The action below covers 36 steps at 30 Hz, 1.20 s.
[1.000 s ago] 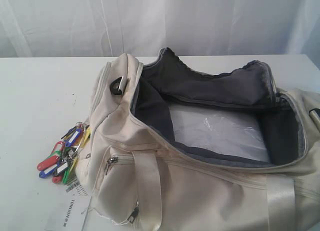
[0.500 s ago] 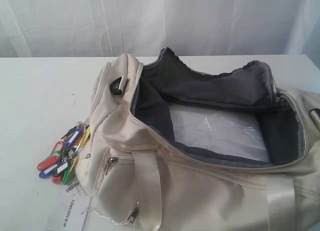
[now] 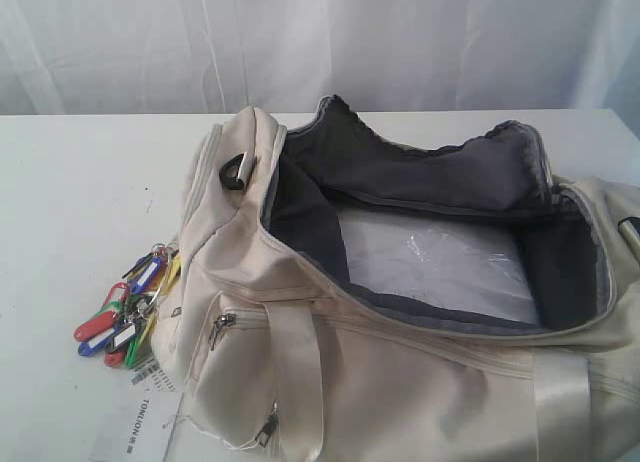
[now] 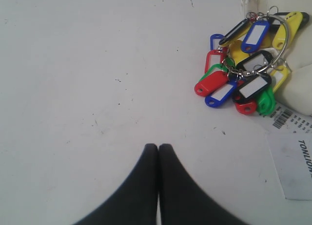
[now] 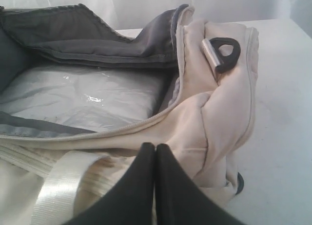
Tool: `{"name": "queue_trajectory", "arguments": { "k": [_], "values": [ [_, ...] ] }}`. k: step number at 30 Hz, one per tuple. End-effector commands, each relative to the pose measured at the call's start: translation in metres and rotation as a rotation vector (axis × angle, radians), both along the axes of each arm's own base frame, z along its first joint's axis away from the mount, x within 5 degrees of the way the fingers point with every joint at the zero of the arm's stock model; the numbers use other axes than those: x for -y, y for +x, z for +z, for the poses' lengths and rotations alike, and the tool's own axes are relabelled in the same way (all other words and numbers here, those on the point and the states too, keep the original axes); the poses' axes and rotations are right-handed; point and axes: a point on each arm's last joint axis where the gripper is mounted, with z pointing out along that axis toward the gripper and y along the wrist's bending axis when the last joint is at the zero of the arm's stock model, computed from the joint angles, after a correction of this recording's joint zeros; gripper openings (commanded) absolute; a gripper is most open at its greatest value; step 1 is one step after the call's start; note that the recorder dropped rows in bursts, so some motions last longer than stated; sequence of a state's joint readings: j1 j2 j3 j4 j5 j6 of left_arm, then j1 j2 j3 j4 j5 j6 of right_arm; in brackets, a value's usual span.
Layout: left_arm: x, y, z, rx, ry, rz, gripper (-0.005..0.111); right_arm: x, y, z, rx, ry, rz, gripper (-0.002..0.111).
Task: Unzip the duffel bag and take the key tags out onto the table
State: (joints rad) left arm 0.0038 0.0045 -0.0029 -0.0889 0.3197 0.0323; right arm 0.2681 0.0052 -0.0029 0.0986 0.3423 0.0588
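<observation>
White table (image 4: 73, 64): key tags (image 4: 246, 64) well apart from closed, empty left fingers (image 4: 146, 166); right fingers (image 5: 145, 164) closed.

Bright, even, diffuse light; soft faint shadows; glare on plastic sheet (image 3: 430, 257); slight overall softness.

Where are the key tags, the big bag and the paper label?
key tags (image 4: 251, 63), left wrist view, black tag mid-bunch
duffel bag (image 3: 400, 382), exterior view, beige front side
paper label (image 4: 292, 159), left wrist view, white middle
</observation>
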Motion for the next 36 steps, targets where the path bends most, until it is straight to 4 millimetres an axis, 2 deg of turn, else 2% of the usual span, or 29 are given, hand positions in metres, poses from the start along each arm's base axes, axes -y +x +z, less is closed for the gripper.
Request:
{"name": "queue_trajectory", "arguments": {
  "k": [1,36],
  "values": [
    [0.0005,-0.001,-0.0023,-0.019,-0.015,0.003,0.0,0.0001,-0.0002,-0.0007,0.001,0.006,-0.002,0.0],
    [0.0005,-0.001,-0.0023,-0.019,-0.015,0.003,0.0,0.0044,0.001,-0.0007,0.002,0.002,-0.084,0.0]
  ]
}}
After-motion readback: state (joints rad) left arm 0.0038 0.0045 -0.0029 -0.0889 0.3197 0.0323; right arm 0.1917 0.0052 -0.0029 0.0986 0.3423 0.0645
